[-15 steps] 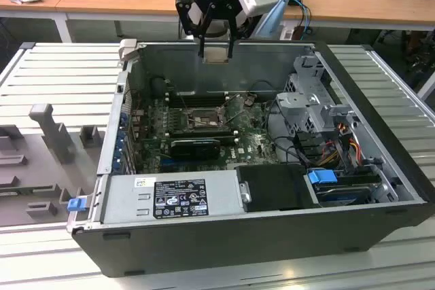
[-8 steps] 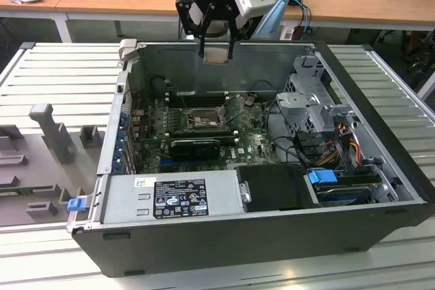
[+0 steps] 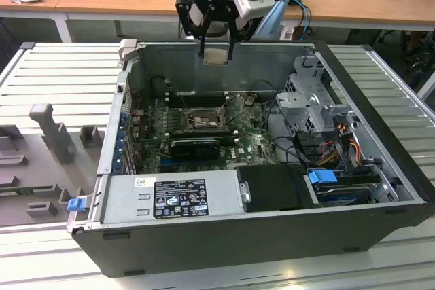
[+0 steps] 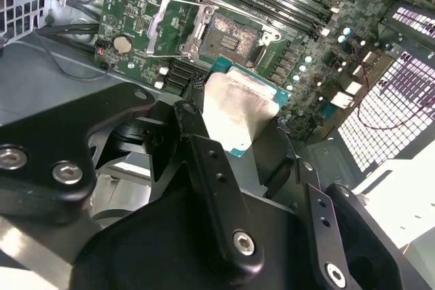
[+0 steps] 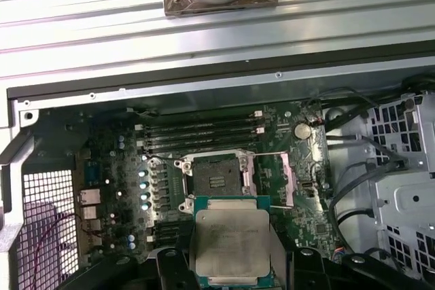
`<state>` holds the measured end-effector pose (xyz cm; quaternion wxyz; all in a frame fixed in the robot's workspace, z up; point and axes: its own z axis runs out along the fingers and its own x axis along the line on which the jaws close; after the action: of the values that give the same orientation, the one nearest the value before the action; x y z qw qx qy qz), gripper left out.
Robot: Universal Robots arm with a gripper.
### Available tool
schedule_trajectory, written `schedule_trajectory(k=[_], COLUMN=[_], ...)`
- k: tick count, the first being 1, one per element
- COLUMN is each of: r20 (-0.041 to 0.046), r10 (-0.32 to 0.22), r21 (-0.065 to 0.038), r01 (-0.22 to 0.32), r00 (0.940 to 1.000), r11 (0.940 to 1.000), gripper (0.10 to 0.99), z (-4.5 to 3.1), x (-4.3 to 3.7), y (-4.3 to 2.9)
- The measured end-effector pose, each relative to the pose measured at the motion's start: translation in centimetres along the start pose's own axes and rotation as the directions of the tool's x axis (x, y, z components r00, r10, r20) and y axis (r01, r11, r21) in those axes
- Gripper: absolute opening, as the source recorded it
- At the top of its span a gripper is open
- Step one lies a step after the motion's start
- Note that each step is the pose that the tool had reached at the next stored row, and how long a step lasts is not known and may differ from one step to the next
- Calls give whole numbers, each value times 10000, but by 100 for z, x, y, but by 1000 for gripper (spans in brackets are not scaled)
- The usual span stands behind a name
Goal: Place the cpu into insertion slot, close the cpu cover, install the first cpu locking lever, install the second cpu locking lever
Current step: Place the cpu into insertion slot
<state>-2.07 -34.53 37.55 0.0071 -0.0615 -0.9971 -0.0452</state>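
The cpu (image 5: 230, 241), in the tool (image 3: 216, 56), hangs over the case (image 3: 224, 232) containing the motherboard (image 3: 253, 138).

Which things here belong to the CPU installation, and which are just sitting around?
Job: gripper, holding the cpu above the case; open insertion slot; cpu cover, flipped open beside it.
Just there: memory slots; coin battery; power supply; drive cage; grey blocks on the table, exterior view's left.
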Motion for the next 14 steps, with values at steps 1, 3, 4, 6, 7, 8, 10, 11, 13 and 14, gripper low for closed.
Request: schedule_trajectory(k=[1,3,4,6,7,8,10,11,13,14], r20=[3,11,18,40,51,63,83,93,125,138], r10=[32,124,206,444,574,705,934,1042,1414,1564], r21=[-1,-3,-4,-10,-13,-16,-22,-26,-37,-42], r01=[-32,-124,-206,-444,-574,-705,-934,-1042,-1414,-1563], r00=[10000,9999,9998,9990,9983,9975,9956,9945,9899,9876], r11=[10000,9999,9998,9990,9983,9975,9956,9946,9900,9877], gripper=[529,529,529,529,529,529,529,529,529,529], z=[0,0,0,0,0,1,1,1,2,2], x=[0,0,0,0,0,0,0,0,0,0], y=[0,0,0,0,0,0,0,0,0,0])
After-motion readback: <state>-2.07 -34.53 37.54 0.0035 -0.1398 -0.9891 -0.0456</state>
